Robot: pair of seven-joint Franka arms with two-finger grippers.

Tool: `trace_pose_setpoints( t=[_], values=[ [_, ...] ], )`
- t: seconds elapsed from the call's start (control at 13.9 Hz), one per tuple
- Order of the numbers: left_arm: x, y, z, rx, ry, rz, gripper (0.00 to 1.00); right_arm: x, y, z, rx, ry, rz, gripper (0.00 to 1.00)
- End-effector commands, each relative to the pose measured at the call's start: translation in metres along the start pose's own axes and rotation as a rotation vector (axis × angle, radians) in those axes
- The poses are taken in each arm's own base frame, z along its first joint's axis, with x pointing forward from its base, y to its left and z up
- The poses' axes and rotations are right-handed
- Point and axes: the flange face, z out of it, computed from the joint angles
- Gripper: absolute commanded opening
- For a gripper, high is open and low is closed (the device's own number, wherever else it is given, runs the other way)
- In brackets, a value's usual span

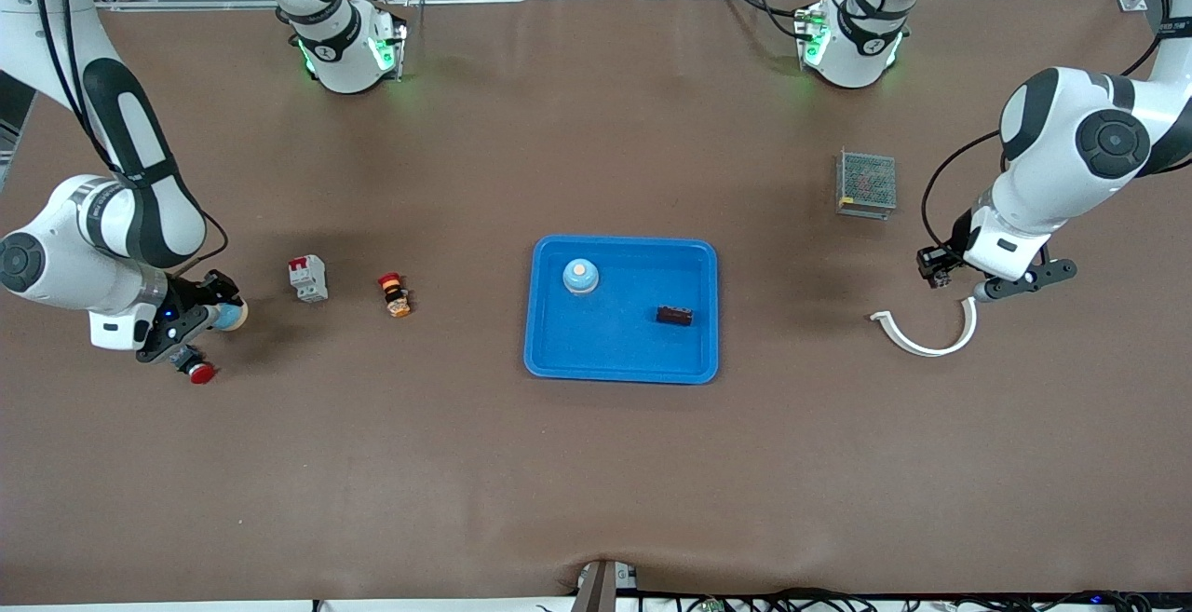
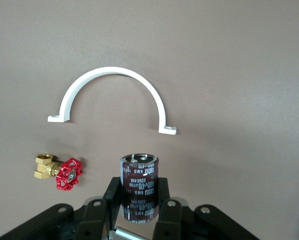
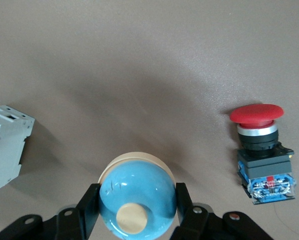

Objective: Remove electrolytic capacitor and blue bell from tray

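Left fingers: black pads clamped on either side of the electrolytic capacitor, raised over the bench at the left arm's end, well apart from the tray
Right fingers: black pads clamped on the blue bell, at the right arm's end of the bench, also well apart from the tray
Left gripper: beside the white clamp
Right gripper: just beside the red push button
Electrolytic capacitor: short cylinder held on its side, long axis roughly level, dark maroon sleeve, silvery end; white print on the sleeve, too small to read surely
Blue bell: glossy pale blue dome with a cream knob and cream base rim
Tray: bright blue smooth plastic, rectangular, rounded corners, raised rim; a second bell-shaped piece and a small dark block lie in it
White clamp: flat half-round strap with two small feet
Valve: brass body with a red handwheel, near the capacitor
Breaker: white boxy module near the bell
Bench: matte brown sheet
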Motion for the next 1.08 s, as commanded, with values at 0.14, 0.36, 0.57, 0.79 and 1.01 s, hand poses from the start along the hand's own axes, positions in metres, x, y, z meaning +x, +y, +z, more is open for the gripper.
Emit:
trace_pose_setpoints(
  t=[0.14, 0.36, 0.57, 0.79, 1.01],
  values=[
    [-0.002, 0.001, -0.004, 0.011, 0.040, 0.020, 0.00, -0.015, -0.006, 0.000, 0.010, 0.027, 0.019, 0.42],
    [0.000, 0.000, -0.006, 0.010, 0.045, 0.017, 0.00, -0.015, -0.007, 0.004, 0.011, 0.027, 0.018, 0.43],
    [0.012, -0.009, -0.017, 0.008, 0.064, 0.049, 0.00, -0.016, -0.008, 0.010, -0.004, 0.036, 0.019, 0.42],
    [0.020, -0.023, -0.020, 0.014, 0.070, 0.081, 0.00, -0.016, -0.009, 0.010, -0.002, 0.037, 0.020, 0.43],
    [0.025, -0.026, -0.026, 0.015, 0.080, 0.089, 0.00, -0.015, -0.008, 0.009, -0.004, 0.038, 0.023, 0.49]
  ],
)
